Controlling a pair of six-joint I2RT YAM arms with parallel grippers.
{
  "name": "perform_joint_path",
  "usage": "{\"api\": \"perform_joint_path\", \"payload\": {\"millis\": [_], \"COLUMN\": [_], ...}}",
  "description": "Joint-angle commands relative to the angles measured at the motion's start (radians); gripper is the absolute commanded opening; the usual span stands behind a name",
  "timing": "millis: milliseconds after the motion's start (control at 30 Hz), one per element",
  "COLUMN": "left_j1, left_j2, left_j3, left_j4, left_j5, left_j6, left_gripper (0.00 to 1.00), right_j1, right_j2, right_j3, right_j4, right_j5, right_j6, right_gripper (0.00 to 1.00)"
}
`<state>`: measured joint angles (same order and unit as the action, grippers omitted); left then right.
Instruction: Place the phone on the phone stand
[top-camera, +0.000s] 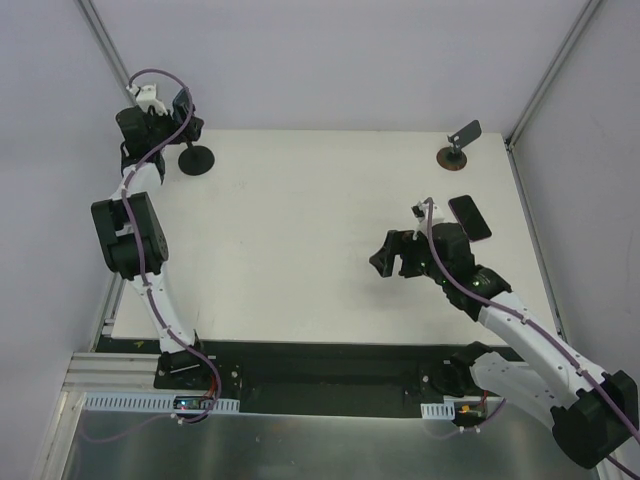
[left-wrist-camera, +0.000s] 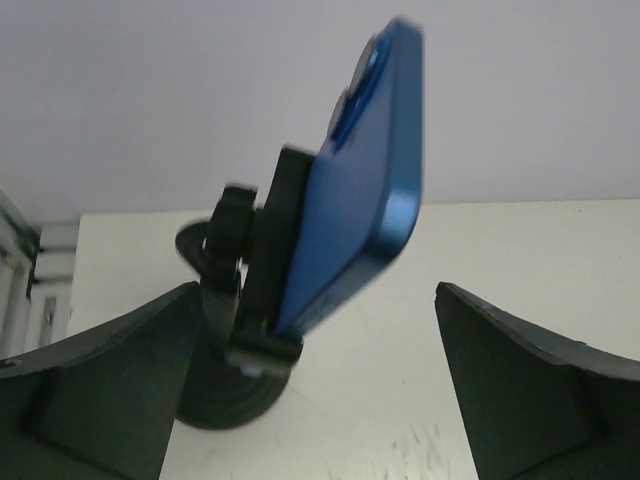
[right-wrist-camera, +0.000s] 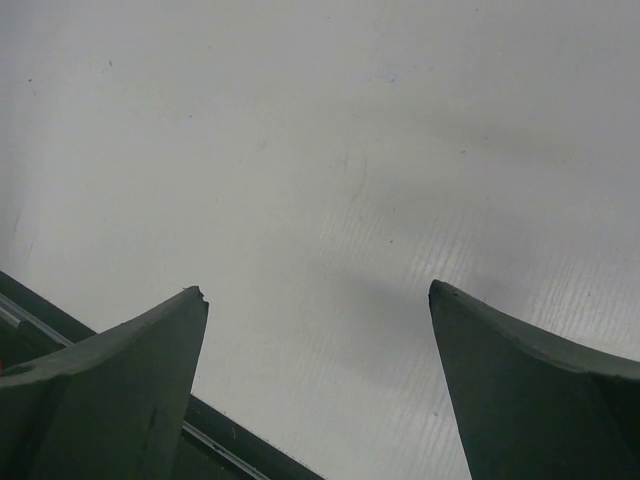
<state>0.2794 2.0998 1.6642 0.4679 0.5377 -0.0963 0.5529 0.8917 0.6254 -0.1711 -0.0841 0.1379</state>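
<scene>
**Inspector:** What was the state of the left tool (left-wrist-camera: 318, 300)?

**Onlooker:** It was spread wide and gripped nothing. Its fingers (left-wrist-camera: 110, 380) stood to either side of the phone (left-wrist-camera: 360, 190), with a clear gap on the right side.

**Inspector:** And where was the phone?

**Onlooker:** It was seated in the clamp head of the phone stand (left-wrist-camera: 222, 385). It was tilted, and its blue back faced the wrist camera. The stand's round base sat at the far left corner of the worktop (top-camera: 300, 230).

**Inspector:** The right tool (right-wrist-camera: 315, 300)?

**Onlooker:** That one was also spread and held nothing. It hung over bare worktop on the right side, well apart from the phone stand.

**Inspector:** Was anything else about?

**Onlooker:** A second phone (top-camera: 470, 217), black with a reddish rim, lay flat just beyond the right tool. A second stand (top-camera: 458, 143), with a brown base and a grey plate, stood at the far right corner. Neither was touched. Only the stand's own stem showed close by the left finger.
</scene>
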Motion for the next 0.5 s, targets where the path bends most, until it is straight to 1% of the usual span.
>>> {"api": "perform_joint_path", "payload": {"millis": [0,33,67,100,133,167,200,233,267,300,333,367,400,433,467], "left_j1": [0.007,0.007,0.007,0.006,0.004,0.003,0.001,-0.017,-0.029,-0.046,-0.090,-0.118,-0.150,-0.190,-0.266], "left_j2": [-0.255,-0.299,-0.395,-0.449,-0.502,-0.606,-0.659,-0.710,-0.795,-0.834,-0.872,-0.944,-0.972,-0.997,-1.021], "left_j3": [-0.191,-0.240,-0.329,-0.378,-0.426,-0.501,-0.536,-0.569,-0.627,-0.661,-0.696,-0.780,-0.819,-0.849,-0.883], "left_j4": [0.127,0.124,0.109,0.091,0.033,-0.003,-0.058,-0.162,-0.210,-0.238,-0.254,-0.250,-0.241,-0.232,-0.235], "left_j5": [-0.102,-0.134,-0.162,-0.191,-0.247,-0.263,-0.287,-0.323,-0.323,-0.311,-0.300,-0.277,-0.272,-0.265,-0.257], "left_j6": [-0.296,-0.328,-0.359,-0.408,-0.434,-0.454,-0.491,-0.512,-0.531,-0.549,-0.557,-0.569,-0.577,-0.570,-0.548], "left_gripper": [0.99,0.99,0.99,0.99,0.99,0.99,0.99,0.99,0.99,0.98,0.97,0.97,0.97,0.97,0.97], "right_j1": [-0.007,-0.008,-0.011,-0.014,-0.016,-0.021,-0.022,-0.027,-0.039,-0.045,-0.051,-0.071,-0.077,-0.079,-0.085], "right_j2": [0.001,0.007,0.027,0.036,0.053,0.061,0.070,0.094,0.108,0.121,0.148,0.160,0.171,0.187,0.194], "right_j3": [0.088,0.095,0.108,0.121,0.123,0.123,0.123,0.122,0.119,0.112,0.102,0.094,0.089,0.073,0.060], "right_j4": [-0.073,-0.083,-0.097,-0.113,-0.114,-0.114,-0.114,-0.117,-0.117,-0.110,-0.104,-0.093,-0.059,-0.032,0.005], "right_j5": [-0.029,-0.055,-0.071,-0.088,-0.121,-0.134,-0.138,-0.143,-0.147,-0.143,-0.132,-0.128,-0.115,-0.053,-0.030], "right_j6": [0.019,0.020,0.035,0.048,0.060,0.081,0.127,0.155,0.179,0.234,0.258,0.278,0.295,0.319,0.334], "right_gripper": [0.96,0.96,0.96,0.96,0.96,0.96,0.96,0.96,0.96,0.96,0.96,0.96,0.96,0.96,0.96]}}
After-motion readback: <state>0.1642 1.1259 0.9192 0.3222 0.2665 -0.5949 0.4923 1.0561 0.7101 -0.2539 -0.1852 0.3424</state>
